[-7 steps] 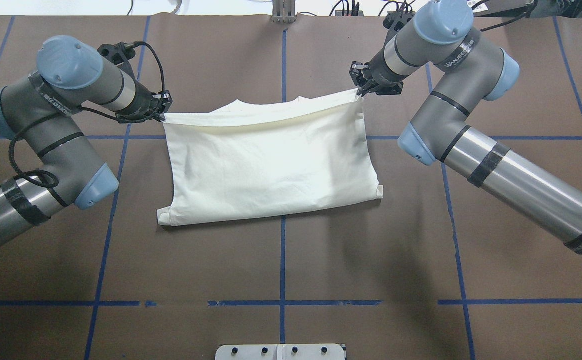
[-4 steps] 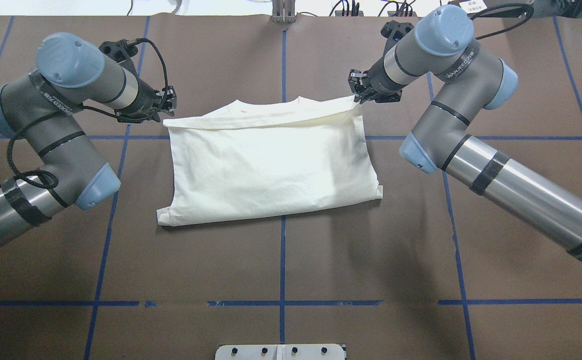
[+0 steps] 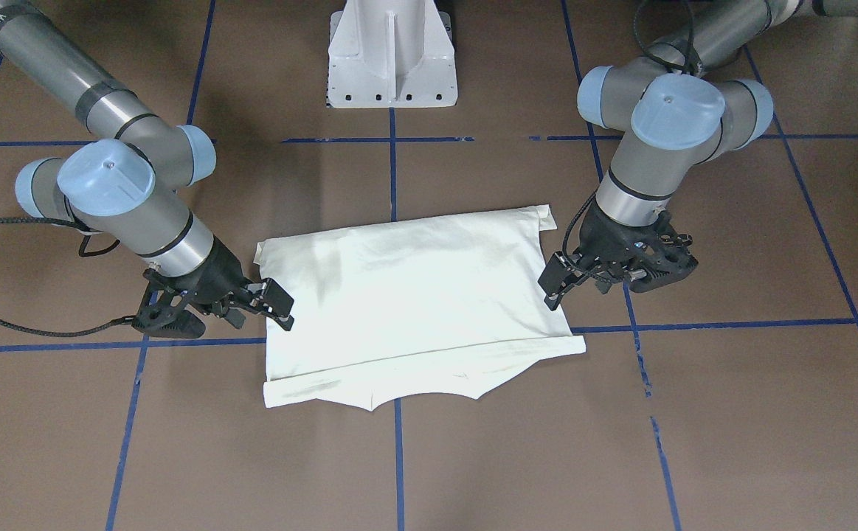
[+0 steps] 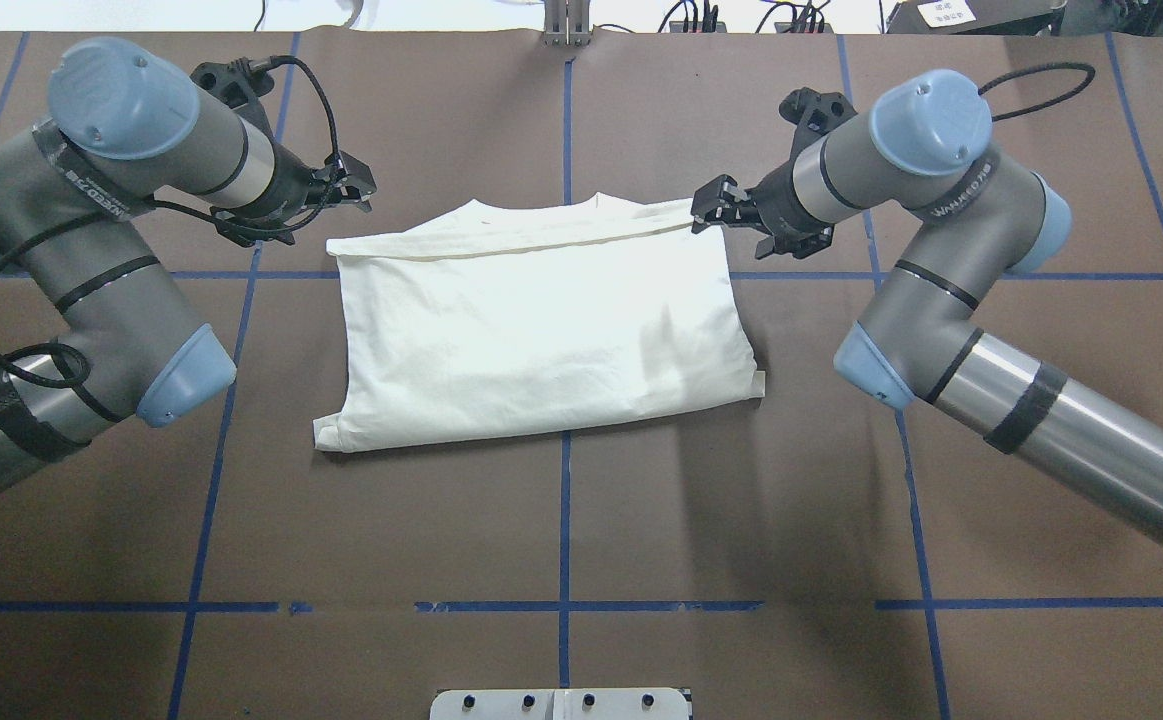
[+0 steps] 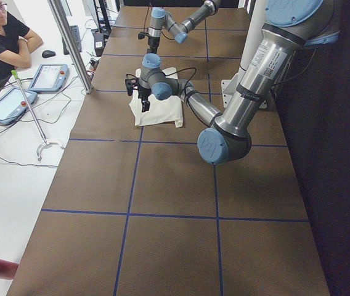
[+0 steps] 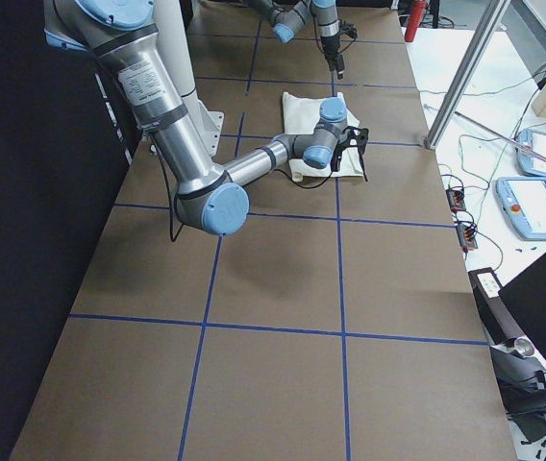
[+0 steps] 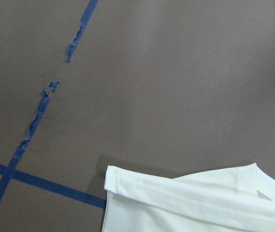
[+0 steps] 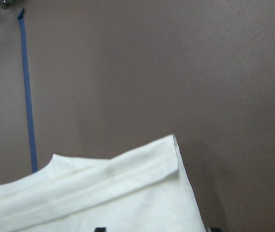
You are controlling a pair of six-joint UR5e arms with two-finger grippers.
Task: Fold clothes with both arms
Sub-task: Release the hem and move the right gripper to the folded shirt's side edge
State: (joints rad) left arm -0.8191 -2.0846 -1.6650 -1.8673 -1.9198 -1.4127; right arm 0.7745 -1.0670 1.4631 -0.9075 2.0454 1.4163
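**Operator:** Where do you find the shirt (image 4: pixel 541 320)?

**Manual:** Folded flat at the middle of the table (image 4: pixel 581 520), plain side up; the collar edge lies on the side away from the robot.

**Operator:** What do you read at the fingers?

**Manual:** Left gripper (image 4: pixel 353 188): fingers spread, holding nothing, just off the far left corner; right gripper (image 4: pixel 707 206): fingers spread, empty, at the far right corner; whether it touches cloth, you cannot tell.

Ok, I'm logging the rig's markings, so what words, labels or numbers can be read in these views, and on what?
"WANJEE", then characters too small to read: on the right arm, overhead view.
Left arm: similar lettering, upside down, not readable.
Sticker on the near arm, left side view: too small to read.
Shirt: no print showing.
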